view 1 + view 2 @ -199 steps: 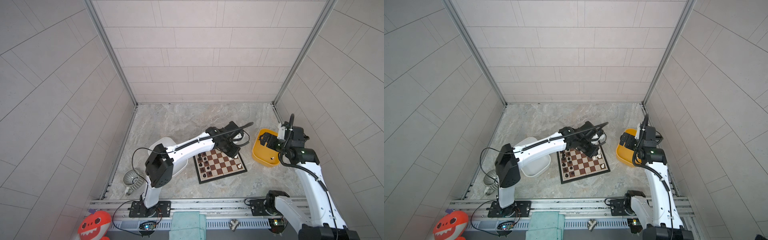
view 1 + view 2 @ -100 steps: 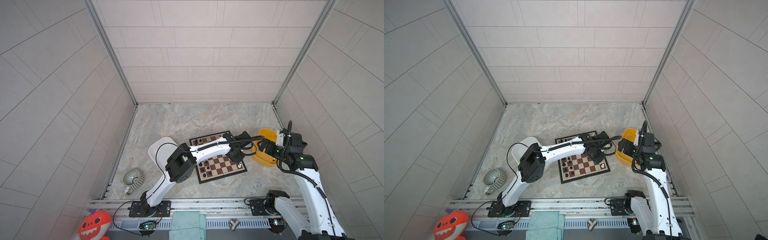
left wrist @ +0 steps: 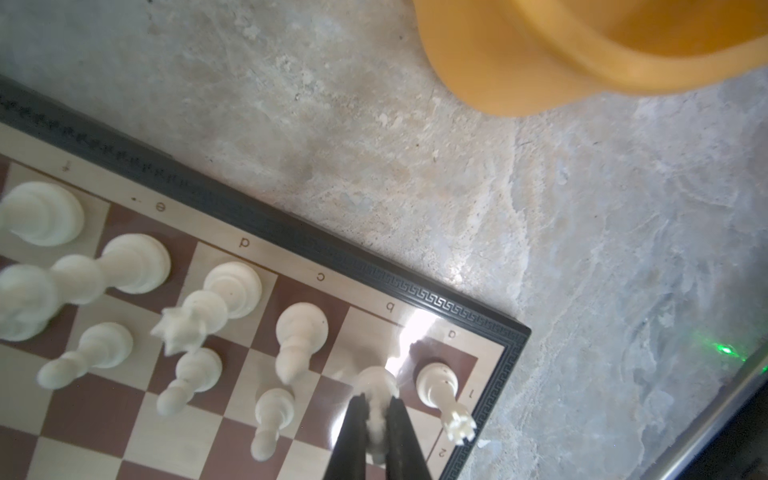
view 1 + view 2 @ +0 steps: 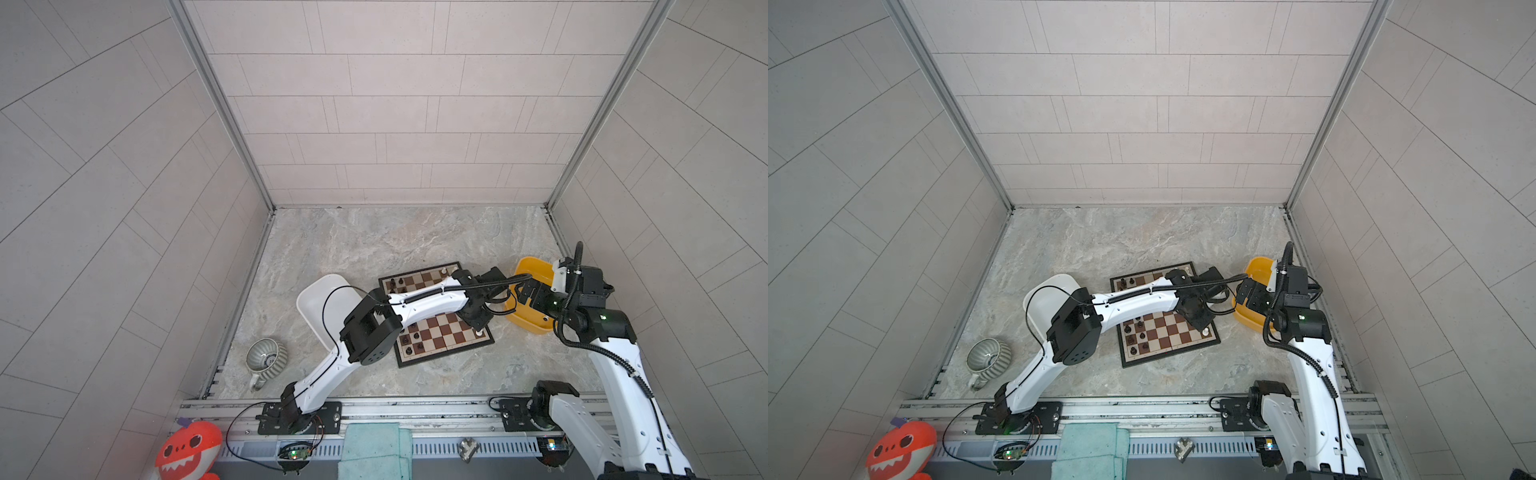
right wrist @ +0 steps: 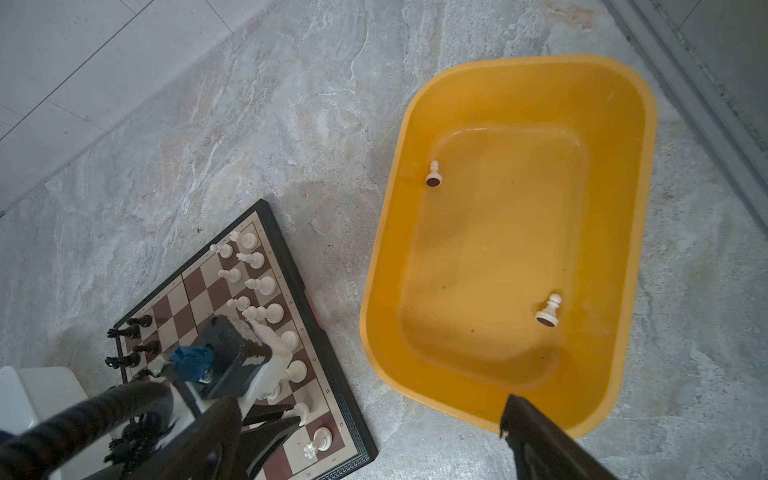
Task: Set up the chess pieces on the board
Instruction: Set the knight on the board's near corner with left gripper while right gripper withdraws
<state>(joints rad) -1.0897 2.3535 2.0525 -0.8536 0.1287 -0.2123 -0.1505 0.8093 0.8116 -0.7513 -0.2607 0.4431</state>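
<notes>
L fingers (image 3: 353,440) now swung to corner of brown-cream square chessboard (image 3: 457,316), clamped on small white plastic chessman (image 3: 376,382): placement looks imminent. R fingers (image 5: 536,440) wide apart, empty.

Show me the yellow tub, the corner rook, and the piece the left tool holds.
Yellow tub (image 5: 386,291), right wrist view, inner side wall.
Corner rook (image 3: 445,397), left wrist view, its stem.
Held piece (image 3: 376,383), left wrist view, its base.

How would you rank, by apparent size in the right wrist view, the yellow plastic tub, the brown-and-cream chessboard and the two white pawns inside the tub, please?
1. Yellow plastic tub: largest.
2. Brown-and-cream chessboard, partly hidden by the left arm.
3. The two white pawns: smallest, too alike to rank between themselves.
</notes>
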